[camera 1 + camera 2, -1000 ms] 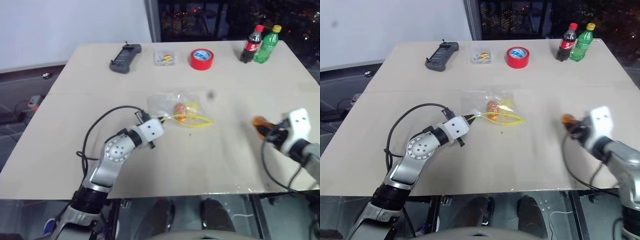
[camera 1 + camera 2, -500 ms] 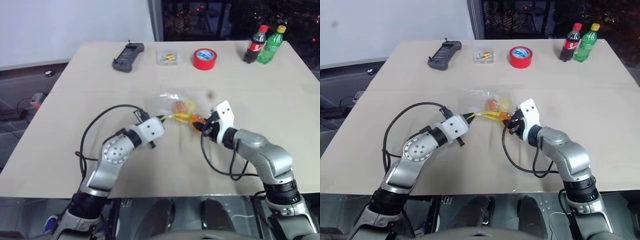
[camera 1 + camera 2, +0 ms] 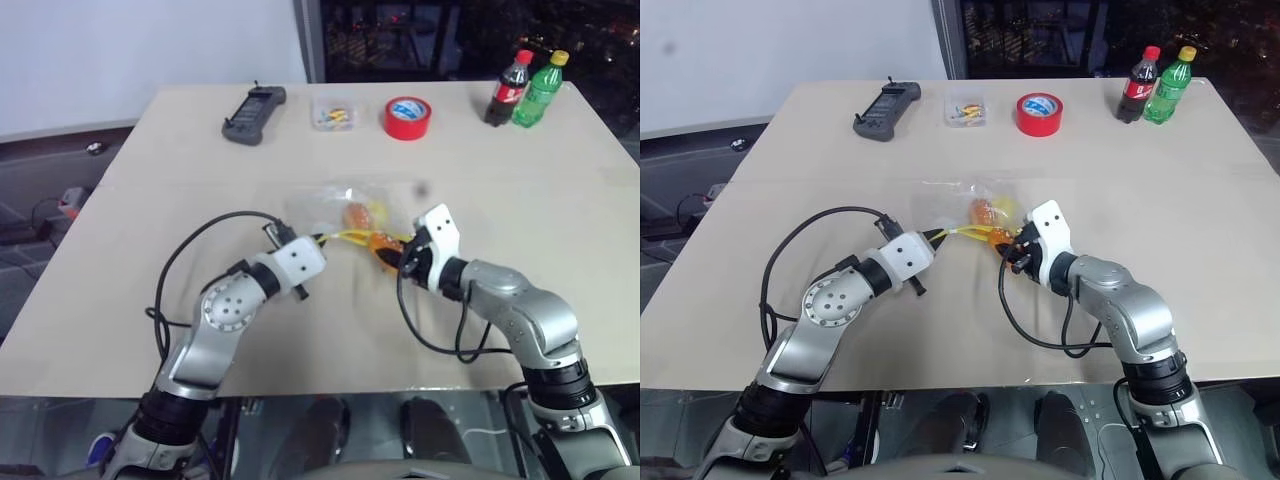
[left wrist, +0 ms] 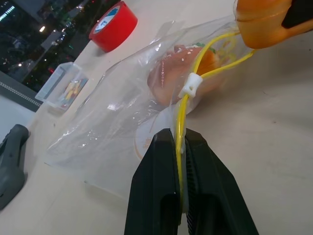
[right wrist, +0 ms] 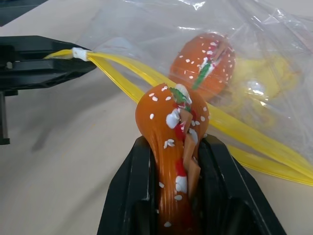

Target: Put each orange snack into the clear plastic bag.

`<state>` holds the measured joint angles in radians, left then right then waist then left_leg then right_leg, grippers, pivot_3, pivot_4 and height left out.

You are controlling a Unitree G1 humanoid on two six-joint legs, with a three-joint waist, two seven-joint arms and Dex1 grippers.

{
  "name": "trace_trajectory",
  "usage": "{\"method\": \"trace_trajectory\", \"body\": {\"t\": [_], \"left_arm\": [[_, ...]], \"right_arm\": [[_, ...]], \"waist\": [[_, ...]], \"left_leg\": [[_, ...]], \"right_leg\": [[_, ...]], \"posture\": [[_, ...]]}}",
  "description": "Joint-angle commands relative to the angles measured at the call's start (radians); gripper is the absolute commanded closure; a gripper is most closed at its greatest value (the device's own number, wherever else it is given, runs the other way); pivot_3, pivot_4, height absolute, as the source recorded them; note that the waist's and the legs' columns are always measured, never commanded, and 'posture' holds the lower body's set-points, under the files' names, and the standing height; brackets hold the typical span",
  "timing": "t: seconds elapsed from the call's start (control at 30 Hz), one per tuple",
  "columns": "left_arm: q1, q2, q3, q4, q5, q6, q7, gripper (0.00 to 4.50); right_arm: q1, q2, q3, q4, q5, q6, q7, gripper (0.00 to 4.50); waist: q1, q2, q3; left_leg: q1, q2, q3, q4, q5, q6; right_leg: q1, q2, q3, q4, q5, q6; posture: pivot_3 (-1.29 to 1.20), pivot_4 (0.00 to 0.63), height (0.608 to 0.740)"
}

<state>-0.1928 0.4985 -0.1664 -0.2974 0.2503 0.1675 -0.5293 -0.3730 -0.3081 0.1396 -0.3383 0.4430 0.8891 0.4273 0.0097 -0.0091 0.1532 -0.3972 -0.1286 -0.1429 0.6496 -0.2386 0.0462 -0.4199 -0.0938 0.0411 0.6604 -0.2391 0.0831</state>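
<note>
Snack (image 5: 177,147) clenched in right hand (image 3: 408,258) at bag (image 4: 122,117) mouth, left hand (image 4: 179,147) pinching seal.

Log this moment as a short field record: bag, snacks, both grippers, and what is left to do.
bag: clear plastic bag lying mid-table, mouth facing the right gripper
snack one: orange snack already inside the bag
snack two: second orange snack at the bag's mouth, not yet inside
left gripper: shut on the bag's yellow seal strip
right gripper: shut on the second snack
remaining: insert and release
</note>
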Motion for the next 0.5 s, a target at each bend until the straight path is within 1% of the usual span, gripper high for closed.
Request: {"method": "trace_trajectory", "body": {"t": [0.03,0.33,0.43,0.5], "left_arm": [[-0.001,0.009,0.017,-0.055,-0.007,-0.002,-0.002,4.50],[0.000,0.006,0.019,-0.075,-0.016,0.011,-0.012,4.50],[0.018,0.012,0.013,-0.096,-0.030,0.014,-0.032,4.50],[0.033,0.019,0.006,-0.106,-0.032,0.006,-0.042,4.50]], "right_arm": [[-0.019,0.012,0.002,-0.032,0.001,-0.015,0.001,3.57],[-0.038,0.034,0.014,-0.006,-0.024,-0.038,-0.006,3.57],[-0.055,0.075,-0.020,0.021,-0.021,-0.036,-0.041,3.57],[-0.069,0.129,-0.060,0.043,0.005,-0.015,-0.076,3.57]], "waist": [[0.000,0.000,0.000],[0.000,0.000,0.000],[-0.005,0.000,0.000],[-0.010,0.000,0.000]], "left_leg": [[0.000,0.000,0.000,0.000,0.000,0.000],[0.000,0.000,0.000,0.000,0.000,0.000],[0.000,0.000,0.000,0.000,0.000,0.000],[0.000,0.000,0.000,0.000,0.000,0.000]], "right_leg": [[0.000,0.000,0.000,0.000,0.000,0.000],[0.000,0.000,0.000,0.000,0.000,0.000],[0.000,0.000,0.000,0.000,0.000,0.000],[0.000,0.000,0.000,0.000,0.000,0.000]], "posture": [[0.00,0.150,0.740],[0.00,0.150,0.740],[0.00,0.150,0.740],[0.00,0.150,0.740]]}}
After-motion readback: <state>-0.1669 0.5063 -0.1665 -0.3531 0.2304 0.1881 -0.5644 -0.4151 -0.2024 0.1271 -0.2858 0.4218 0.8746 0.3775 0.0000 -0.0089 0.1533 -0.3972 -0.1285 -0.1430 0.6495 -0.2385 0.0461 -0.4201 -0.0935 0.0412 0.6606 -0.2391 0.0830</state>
